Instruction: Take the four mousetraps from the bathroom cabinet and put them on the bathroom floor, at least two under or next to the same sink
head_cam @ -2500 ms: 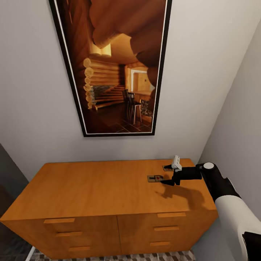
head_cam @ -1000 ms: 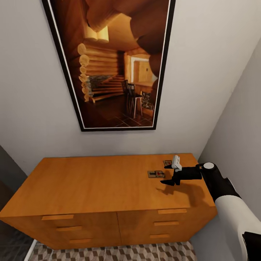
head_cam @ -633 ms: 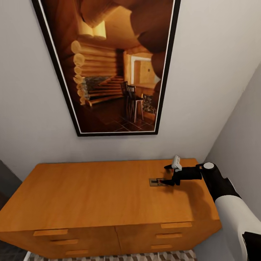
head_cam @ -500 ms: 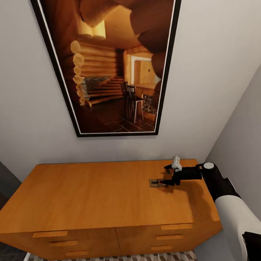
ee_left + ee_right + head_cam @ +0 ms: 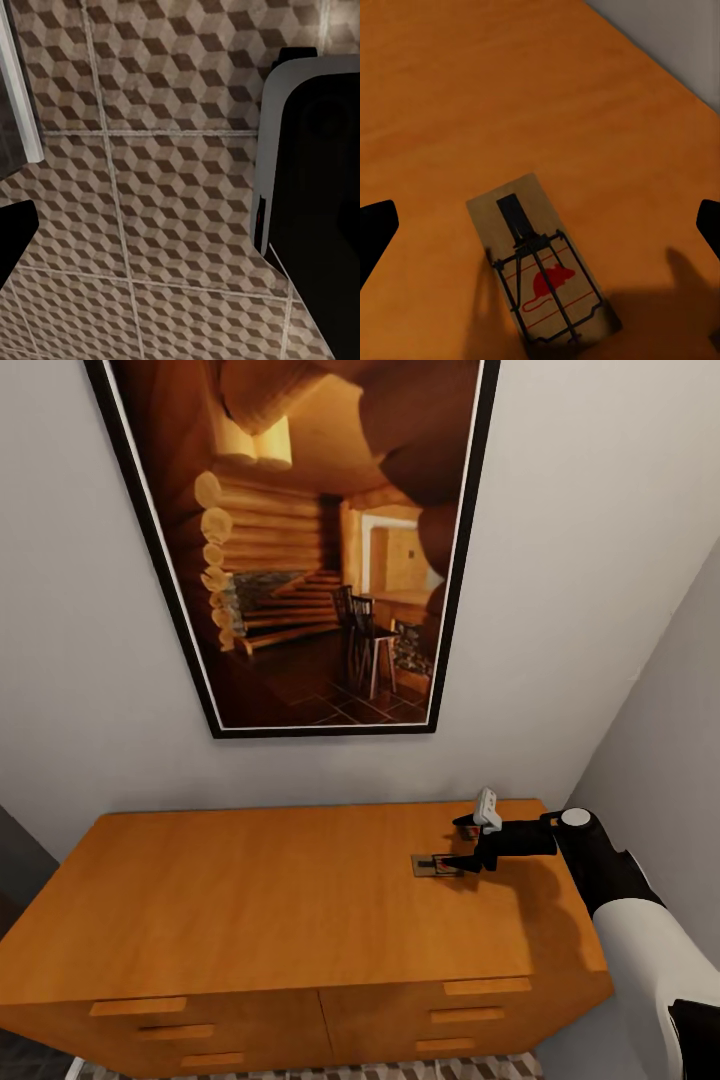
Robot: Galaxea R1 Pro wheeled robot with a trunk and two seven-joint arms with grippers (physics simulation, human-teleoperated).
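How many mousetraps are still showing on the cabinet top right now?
2. One mousetrap lies flat just ahead of the right gripper; a second sits behind the gripper, mostly hidden. More may be concealed.

A framed picture (image 5: 300,545) of a log-cabin interior, with a black frame, hangs on the pale grey wall (image 5: 590,560). A second grey wall (image 5: 665,760) adjoins at right.

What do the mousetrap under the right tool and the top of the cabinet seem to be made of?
The mousetrap looks like a flat board of pale matt wood, with thin dark wire that seems to be metal and a printed red mouse. The cabinet top looks like smooth orange-brown wood or veneer with a faint grain and a soft sheen; which one, I cannot tell.
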